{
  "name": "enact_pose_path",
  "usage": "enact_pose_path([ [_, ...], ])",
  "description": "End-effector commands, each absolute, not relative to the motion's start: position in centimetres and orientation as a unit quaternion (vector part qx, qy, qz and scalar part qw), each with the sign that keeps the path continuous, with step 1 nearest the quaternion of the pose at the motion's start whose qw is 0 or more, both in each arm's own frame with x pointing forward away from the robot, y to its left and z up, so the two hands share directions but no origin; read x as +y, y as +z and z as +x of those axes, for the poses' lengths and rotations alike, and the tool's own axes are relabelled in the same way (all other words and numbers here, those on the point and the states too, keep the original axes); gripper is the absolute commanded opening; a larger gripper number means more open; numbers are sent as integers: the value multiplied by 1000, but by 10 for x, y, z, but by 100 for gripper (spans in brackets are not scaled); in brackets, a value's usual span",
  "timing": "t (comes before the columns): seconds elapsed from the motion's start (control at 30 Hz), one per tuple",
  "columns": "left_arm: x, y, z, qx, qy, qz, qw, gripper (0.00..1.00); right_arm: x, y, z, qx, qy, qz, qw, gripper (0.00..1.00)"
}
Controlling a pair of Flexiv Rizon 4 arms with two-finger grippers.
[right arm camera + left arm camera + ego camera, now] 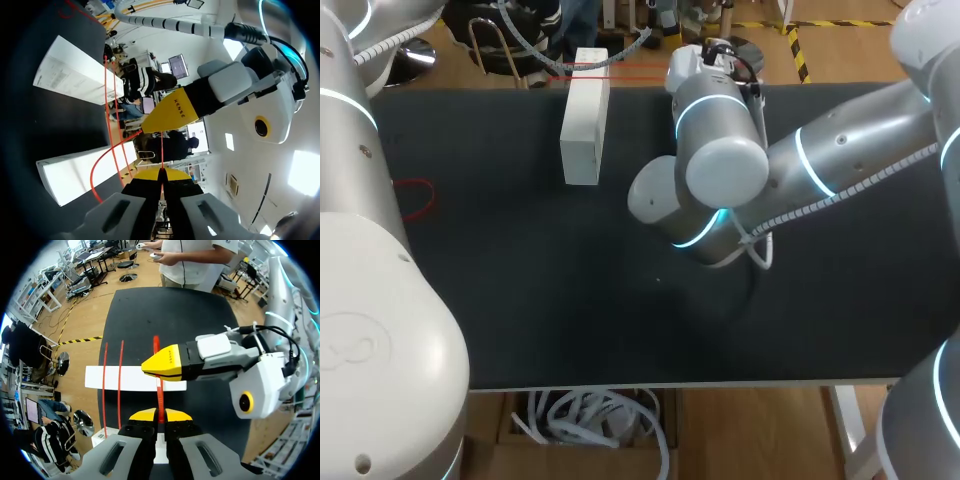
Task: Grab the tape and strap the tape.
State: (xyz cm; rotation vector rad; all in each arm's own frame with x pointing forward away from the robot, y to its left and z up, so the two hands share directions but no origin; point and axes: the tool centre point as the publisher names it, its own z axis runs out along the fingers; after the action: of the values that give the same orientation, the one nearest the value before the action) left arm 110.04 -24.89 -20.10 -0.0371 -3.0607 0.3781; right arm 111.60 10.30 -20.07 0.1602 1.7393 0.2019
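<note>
Black table (520, 300); red tape (160, 397) runs straight between left gripper (160, 414) and right gripper (161, 173), both pinched tight on it.

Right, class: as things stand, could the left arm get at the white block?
Probably not freely. The white block lies just ahead of the left gripper, but that gripper is shut on the red tape, and the right gripper hangs over the block in its path.

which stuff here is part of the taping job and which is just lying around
In the job: red tape, white box, left gripper, right gripper.
Lying about: loose red loop by the table's left edge.
</note>
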Motion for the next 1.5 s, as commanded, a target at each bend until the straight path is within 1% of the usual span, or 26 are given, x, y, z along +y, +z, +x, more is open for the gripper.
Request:
enact_pose_path([
  [0.03, -249, -201, 1101, -992, 121, -11, 29, 0, 102, -194, 1114, 765, 88, 59, 635, 0],
  [0.47, -249, -201, 1101, -992, 121, -11, 29, 0, 97, -188, 1115, 767, 69, 39, 637, 0],
  [1.5, -249, -201, 1101, -992, 121, -11, 29, 0, 104, -196, 1116, 779, 57, 16, 624, 0],
])
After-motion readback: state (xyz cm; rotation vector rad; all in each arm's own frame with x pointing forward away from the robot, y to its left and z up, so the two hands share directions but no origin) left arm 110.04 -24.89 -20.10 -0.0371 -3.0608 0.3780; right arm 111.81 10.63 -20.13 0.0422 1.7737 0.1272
